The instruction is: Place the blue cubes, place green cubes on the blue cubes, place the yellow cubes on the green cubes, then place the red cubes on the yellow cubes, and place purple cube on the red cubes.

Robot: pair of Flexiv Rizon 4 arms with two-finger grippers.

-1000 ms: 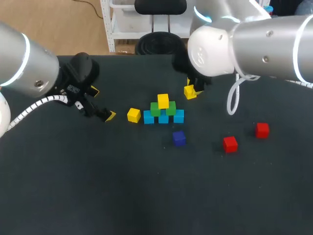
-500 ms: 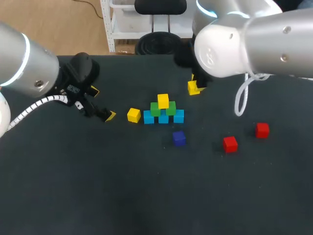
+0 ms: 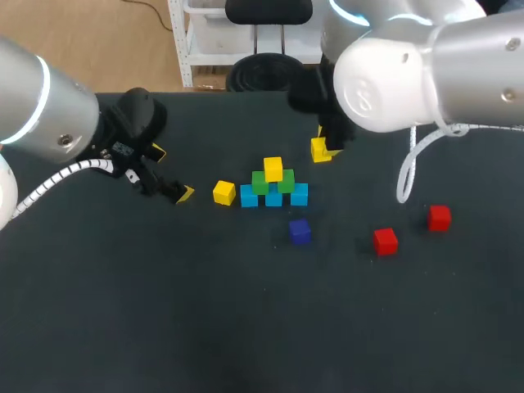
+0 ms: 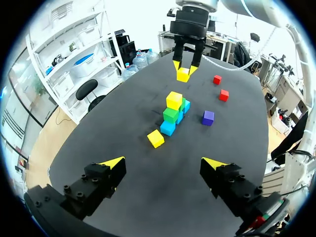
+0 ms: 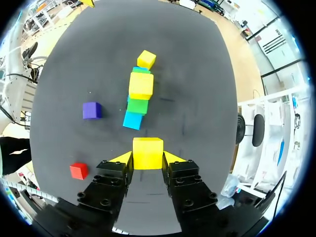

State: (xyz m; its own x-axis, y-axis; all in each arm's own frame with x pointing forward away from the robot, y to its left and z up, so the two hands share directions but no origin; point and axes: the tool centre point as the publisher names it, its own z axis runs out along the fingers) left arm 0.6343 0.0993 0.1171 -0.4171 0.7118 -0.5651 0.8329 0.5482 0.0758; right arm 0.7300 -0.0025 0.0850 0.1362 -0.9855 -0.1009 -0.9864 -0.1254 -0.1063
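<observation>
Behind the table's centre in the head view, the right gripper (image 3: pixel 321 147) clamps a yellow cube (image 3: pixel 318 152) beyond the stack (image 3: pixel 273 187), its fingers largely hidden by the arm. From the left wrist, the left gripper (image 4: pixel 163 163) stands spread and empty. From the right wrist, the blue row (image 5: pixel 132 120) is mostly covered; a skewed descent could knock the seated yellow cube (image 5: pixel 141 85) off.
</observation>
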